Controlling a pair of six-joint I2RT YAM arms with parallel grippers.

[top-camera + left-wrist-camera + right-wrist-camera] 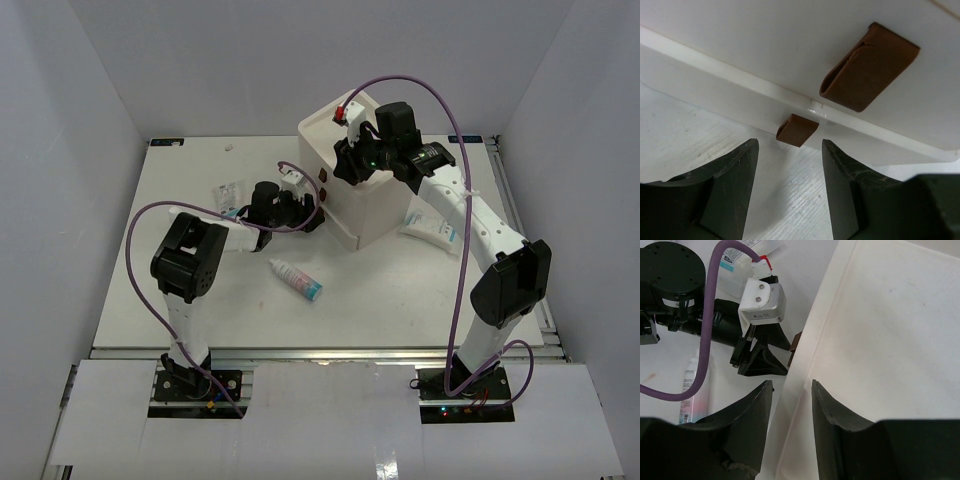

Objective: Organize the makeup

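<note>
One white tube [296, 278] is lying nearest on the worktop [400, 300], light, slick, likely rolling; best pinched across its body. Left fingers [735, 175] are gaping wide, empty, flanking the lower knob [797, 130]. Limp sachets [228, 192] are lying flat beside the drawer box [375, 200]. Right fingers [837, 425] are straddling its top edge narrowly; grip unclear.

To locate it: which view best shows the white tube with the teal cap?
The top view: the whole tube lies in plain sight, teal cap included. The right wrist view shows only part of the tube; the left wrist view shows none.
</note>
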